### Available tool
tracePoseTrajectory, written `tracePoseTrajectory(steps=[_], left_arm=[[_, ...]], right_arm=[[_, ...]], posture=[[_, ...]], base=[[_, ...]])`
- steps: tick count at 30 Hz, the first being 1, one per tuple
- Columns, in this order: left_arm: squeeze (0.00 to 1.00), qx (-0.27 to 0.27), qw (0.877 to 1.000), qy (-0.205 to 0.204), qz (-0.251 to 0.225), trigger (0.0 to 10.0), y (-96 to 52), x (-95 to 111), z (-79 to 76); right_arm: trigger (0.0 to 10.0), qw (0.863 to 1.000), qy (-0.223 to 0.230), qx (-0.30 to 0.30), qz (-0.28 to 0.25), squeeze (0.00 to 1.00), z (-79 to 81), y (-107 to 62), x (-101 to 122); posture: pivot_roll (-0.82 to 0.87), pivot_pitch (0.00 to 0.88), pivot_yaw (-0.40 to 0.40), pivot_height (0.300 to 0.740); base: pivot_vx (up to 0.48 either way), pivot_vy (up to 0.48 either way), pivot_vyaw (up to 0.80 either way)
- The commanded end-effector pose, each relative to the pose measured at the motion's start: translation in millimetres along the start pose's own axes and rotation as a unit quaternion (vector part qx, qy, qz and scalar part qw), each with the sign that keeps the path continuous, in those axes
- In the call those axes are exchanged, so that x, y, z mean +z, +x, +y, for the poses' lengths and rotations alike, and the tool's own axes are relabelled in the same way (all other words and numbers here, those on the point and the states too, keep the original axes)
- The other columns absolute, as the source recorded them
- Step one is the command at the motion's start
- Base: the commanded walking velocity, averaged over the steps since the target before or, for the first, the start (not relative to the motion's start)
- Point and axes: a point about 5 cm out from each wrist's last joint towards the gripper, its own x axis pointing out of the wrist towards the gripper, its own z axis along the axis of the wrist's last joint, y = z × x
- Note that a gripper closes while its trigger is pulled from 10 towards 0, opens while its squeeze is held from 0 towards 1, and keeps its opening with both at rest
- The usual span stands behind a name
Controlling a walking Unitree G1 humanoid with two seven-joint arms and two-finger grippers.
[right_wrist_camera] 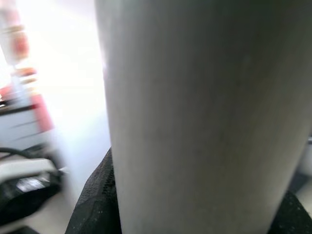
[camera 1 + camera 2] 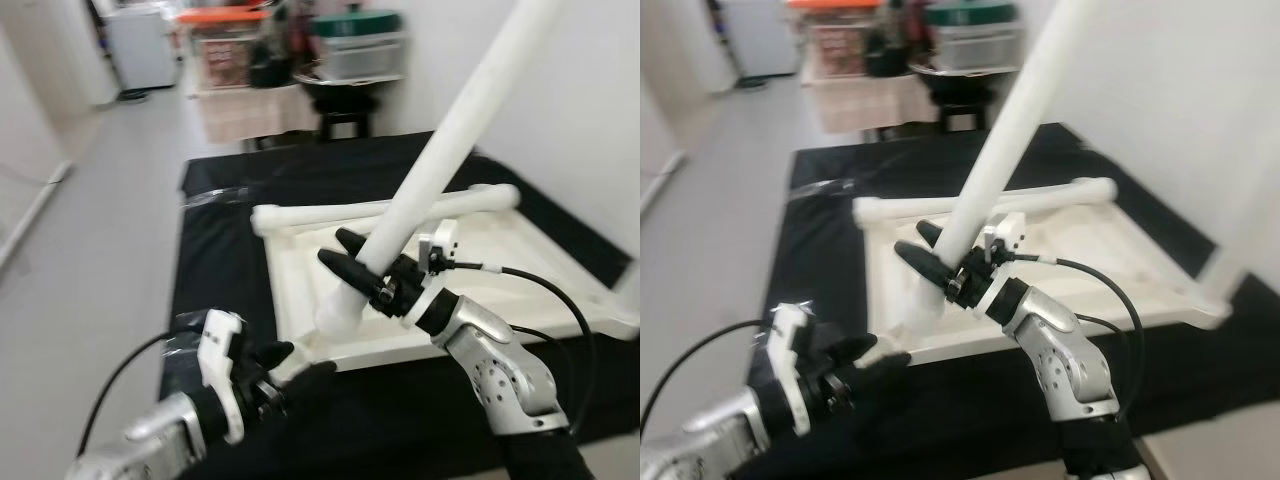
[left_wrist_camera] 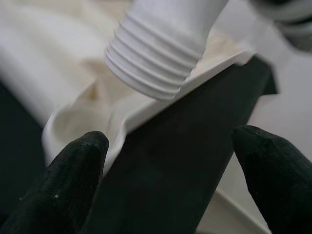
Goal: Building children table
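Tabletop (image 2: 520, 255), cream-white and turned underside up, is laid flat on a black cloth (image 2: 215, 250) that covers a low surface. A second white leg (image 2: 400, 208) is seen lying along the tabletop's far edge.

A long white leg (image 2: 455, 125) is gripped by the right gripper (image 2: 352, 262) near its lower end, with one black finger on each side of the tube. The leg is held tilted, its upper end leaning up and away toward the robot's right. Its lower end is positioned over the near left corner of the tabletop. In the left wrist view, the threaded end (image 3: 151, 63) of the leg is shown just above the corner's rim; whether it touches the corner cannot be told. In the right wrist view, the leg's shaft is seen pressed close against the gripper's black fingers (image 1: 95, 200).

The left gripper (image 2: 290, 362) is held low at the near left corner of the tabletop, its fingers spread apart with nothing between them. Its fingertips (image 3: 73, 165) are pointed at the corner rim and the threaded end above it.

Storage bins (image 2: 355, 45) and a small stool (image 2: 345, 110) are seen in the blurred background beyond the cloth.
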Motion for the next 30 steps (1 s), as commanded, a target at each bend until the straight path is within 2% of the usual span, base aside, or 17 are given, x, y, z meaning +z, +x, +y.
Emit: tracePoseTrajectory(steps=[1, 6, 10, 16, 18, 19, 24, 27, 30], left_arm=[[0.0, 0.006, 0.999, 0.045, 0.011, 10.0, -0.4, -3.2, -3.7], [0.0, 0.019, 0.998, 0.064, 0.015, 10.0, -2.4, -8.2, -6.6], [0.0, 0.103, 0.989, 0.098, 0.028, 10.0, -3.8, -16.3, 4.1], [0.0, 0.106, 0.987, 0.115, 0.033, 10.0, -2.4, -18.5, 3.2], [0.0, 0.096, 0.985, 0.137, 0.04, 10.0, -1.0, -21.2, 0.9], [0.0, 0.096, 0.985, 0.137, 0.04, 10.0, -1.0, -21.2, 0.9], [0.0, 0.058, 0.985, 0.155, 0.049, 10.0, -4.7, -24.5, -5.6], [0.0, 0.05, 0.985, 0.158, 0.049, 10.0, -6.6, -24.7, -9.2], [0.0, 0.046, 0.985, 0.159, 0.039, 10.0, -11.1, -22.6, -16.4]], right_arm=[[10.0, 0.999, -0.017, 0.024, 0.015, 0.0, 7.4, 1.7, -2.8], [10.0, 0.998, -0.029, 0.04, 0.043, 0.0, 14.0, 1.9, -12.5], [10.0, 0.997, -0.035, 0.041, 0.05, 0.0, 14.3, 2.5, -14.8], [10.0, 0.997, -0.04, 0.034, 0.048, 0.0, 10.2, 0.5, -12.0], [10.0, 0.996, -0.054, 0.036, 0.065, 0.0, 1.8, -10.1, -8.3], [10.0, 0.996, -0.054, 0.036, 0.065, 0.0, 1.8, -10.1, -8.3], [10.0, 0.988, -0.078, 0.055, 0.122, 0.0, -10.1, -37.4, 1.6], [10.0, 0.986, -0.08, 0.056, 0.133, 0.0, -12.5, -46.1, 6.5], [10.0, 0.986, -0.072, 0.059, 0.14, 0.0, -13.6, -65.6, 22.6]], posture=[[0.02, 0.0, 0.019, 0.74], [0.03, 0.0, 0.018, 0.74], [0.04, 0.0, 0.018, 0.74], [0.04, 0.0, 0.018, 0.74], [0.04, 0.0, 0.023, 0.74], [0.04, 0.0, 0.023, 0.74], [0.02, 0.029, 0.039, 0.74], [0.02, 0.044, 0.044, 0.74], [0.01, 0.084, 0.057, 0.74]], base=[[0.0, 0.0, 0.8], [0.0, 0.0, 0.8], [0.0, 0.0, 0.8], [0.0, 0.0, 0.13], [0.0, 0.0, 0.0], [0.0, 0.0, 0.0], [0.0, 0.0, 0.0], [0.0, 0.0, 0.0], [0.0, 0.0, 0.0]])
